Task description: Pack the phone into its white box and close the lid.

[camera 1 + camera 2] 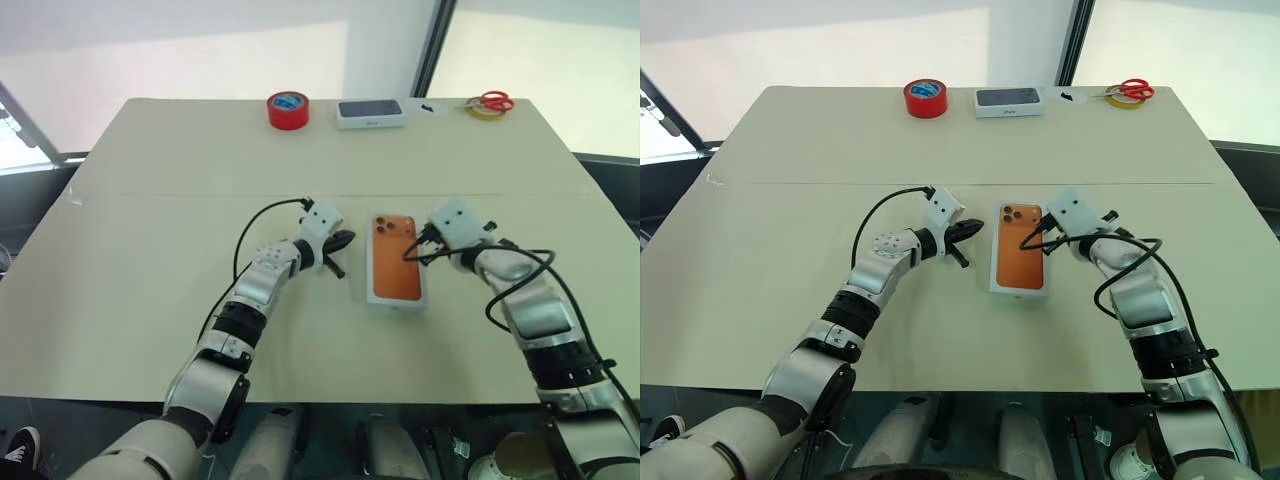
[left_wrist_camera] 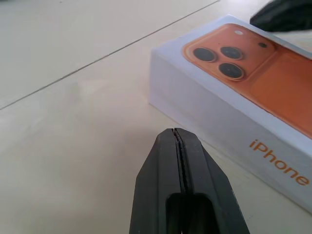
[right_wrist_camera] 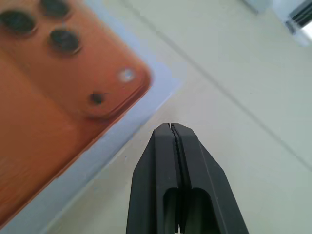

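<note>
The left pincer (image 2: 178,141) was clenched, its 2 black fingers pressed together on nothing, hovering just beside the left side of the white box (image 1: 397,260) without touching it. The right pincer (image 3: 170,134) was likewise clenched and empty, near the box's far right corner. The box lay closed in the middle of the table (image 1: 150,200), its lid (image 2: 204,102) seated, an orange phone with 3 lenses printed on top. Whether the phone itself was inside could not be told.
</note>
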You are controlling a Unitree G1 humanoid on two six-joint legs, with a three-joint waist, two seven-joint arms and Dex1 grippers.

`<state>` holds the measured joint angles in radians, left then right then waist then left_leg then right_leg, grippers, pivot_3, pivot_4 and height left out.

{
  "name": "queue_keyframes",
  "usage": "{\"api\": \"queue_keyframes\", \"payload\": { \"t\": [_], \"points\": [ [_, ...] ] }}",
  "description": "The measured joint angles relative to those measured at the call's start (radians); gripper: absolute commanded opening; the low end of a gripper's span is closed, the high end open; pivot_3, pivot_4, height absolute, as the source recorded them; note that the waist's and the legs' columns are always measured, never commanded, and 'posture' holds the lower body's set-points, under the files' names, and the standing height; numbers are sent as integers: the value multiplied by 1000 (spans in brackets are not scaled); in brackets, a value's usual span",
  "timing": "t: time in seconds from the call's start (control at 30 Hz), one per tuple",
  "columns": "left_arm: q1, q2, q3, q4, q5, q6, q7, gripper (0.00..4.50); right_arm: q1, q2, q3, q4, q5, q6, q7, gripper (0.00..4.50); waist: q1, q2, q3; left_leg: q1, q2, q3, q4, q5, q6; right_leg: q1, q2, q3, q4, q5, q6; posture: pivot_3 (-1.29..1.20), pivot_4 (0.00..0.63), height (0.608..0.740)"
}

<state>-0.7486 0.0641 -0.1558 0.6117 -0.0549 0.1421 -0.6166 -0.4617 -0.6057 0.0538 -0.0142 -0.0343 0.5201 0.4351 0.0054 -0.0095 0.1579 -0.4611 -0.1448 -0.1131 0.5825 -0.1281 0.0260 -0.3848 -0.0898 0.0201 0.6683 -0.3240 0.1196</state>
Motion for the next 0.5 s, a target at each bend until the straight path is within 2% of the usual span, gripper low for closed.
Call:
{"api": "queue_keyframes", "payload": {
  "t": [0.17,0.5],
  "points": [
    [4,16,24,-59,-20,13,-4,0,9,-11,-74,-30,57,-2,45,11,2,0,0,0,0,0,1,0,0,1,0,0,0,0,0,0,150,736],
    [159,82,-58,-299,-56,137,-176,0,201,-99,-92,-195,152,82,198,11,-1,0,0,0,0,0,2,-3,4,1,0,0,1,0,0,0,150,736]
  ]
}}
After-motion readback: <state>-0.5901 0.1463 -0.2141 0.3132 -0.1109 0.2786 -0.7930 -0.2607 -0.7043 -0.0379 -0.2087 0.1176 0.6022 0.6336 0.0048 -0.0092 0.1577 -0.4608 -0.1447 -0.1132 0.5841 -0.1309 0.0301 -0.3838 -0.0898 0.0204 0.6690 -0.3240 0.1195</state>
